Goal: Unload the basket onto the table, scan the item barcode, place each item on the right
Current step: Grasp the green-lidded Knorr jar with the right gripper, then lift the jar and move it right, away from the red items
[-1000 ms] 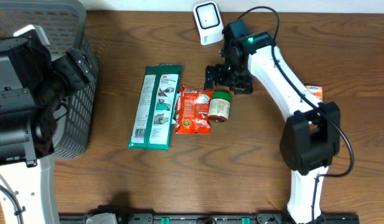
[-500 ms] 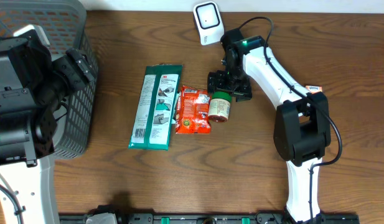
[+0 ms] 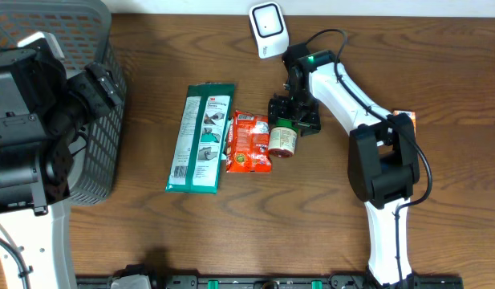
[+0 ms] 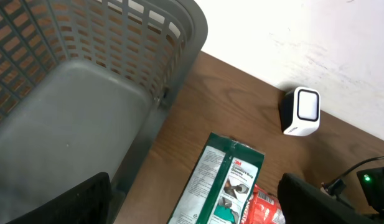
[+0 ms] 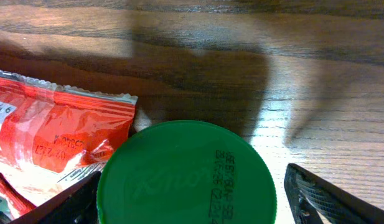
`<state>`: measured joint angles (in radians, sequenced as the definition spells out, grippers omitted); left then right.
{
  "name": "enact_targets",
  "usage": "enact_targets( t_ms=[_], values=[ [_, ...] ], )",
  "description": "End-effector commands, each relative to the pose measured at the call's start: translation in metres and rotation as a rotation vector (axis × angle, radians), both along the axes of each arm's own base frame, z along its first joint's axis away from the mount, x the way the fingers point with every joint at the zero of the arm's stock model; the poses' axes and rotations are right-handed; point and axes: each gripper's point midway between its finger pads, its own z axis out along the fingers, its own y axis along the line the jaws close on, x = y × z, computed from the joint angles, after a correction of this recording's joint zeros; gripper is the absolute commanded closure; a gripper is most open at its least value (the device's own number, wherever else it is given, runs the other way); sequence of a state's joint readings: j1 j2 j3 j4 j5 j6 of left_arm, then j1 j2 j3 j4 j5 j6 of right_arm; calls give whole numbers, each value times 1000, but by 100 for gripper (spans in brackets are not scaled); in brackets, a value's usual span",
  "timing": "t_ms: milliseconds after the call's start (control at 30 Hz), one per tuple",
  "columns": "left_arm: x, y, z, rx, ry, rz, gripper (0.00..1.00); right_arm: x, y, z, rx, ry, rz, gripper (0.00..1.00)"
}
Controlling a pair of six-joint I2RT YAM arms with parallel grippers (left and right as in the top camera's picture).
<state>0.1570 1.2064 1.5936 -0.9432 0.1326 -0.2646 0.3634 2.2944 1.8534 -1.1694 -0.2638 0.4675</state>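
Looking down the right wrist cam first, since that's the closest thing I've got: the green lid (image 5: 185,180) of the jar (image 3: 283,138) fills the bottom of the view, face-on, with a printed code on it that I can't read. One of the fingers (image 5: 332,199) sits just off the lid's right edge and the other is just off its left edge. So the right gripper (image 3: 294,120) is spread wide around the lid with a sliver of gap on the right side. It's straddling the lid, and I don't see it clamping anything.

From overhead, the jar is standing upright on the table (image 3: 311,209), lid facing up toward the gripper. Its left side is touching the red packet (image 3: 249,142). Just left of that is the long green pack (image 3: 200,138), lying flat.

The left gripper (image 4: 195,180) is parked up over the near corner of the grey basket (image 3: 87,48) on the left. Its jaws are wide apart with nothing between them, well away from the items.

Furthest out, the white scanner (image 3: 268,30) sits at the back edge of the table, beyond the right gripper and not touching it
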Motion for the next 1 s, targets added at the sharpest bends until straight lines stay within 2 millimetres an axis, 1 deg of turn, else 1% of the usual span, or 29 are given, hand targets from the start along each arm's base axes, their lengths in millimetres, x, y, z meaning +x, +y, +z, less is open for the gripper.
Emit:
enact_targets(
  t_ms=[0,67,200,267,367,500,600,800,867,967],
  values=[
    [0,0,-1,3,4,-6,15,-3,-3,-3,6,22,-21,13],
    [0,0,-1,3,4,-6,15,-5,-1,-3,19,30,-21,15],
    [0,0,-1,3,4,-6,14,-10,11,1,89,62,-23,18],
    [0,0,-1,3,4,-6,15,-11,13,2,105,67,-20,23],
    [0,0,-1,3,4,-6,15,-11,12,2,104,70,-23,32],
    [0,0,-1,3,4,-6,15,-9,6,0,67,55,-21,31],
    [0,0,-1,3,4,-6,15,-8,5,-1,65,41,19,31],
    [0,0,-1,3,4,-6,15,-7,1,-1,74,28,70,20],
    [0,0,-1,3,4,-6,15,-6,-2,0,80,26,70,21],
    [0,0,-1,3,4,-6,15,-4,-5,0,90,29,57,26]
  ],
)
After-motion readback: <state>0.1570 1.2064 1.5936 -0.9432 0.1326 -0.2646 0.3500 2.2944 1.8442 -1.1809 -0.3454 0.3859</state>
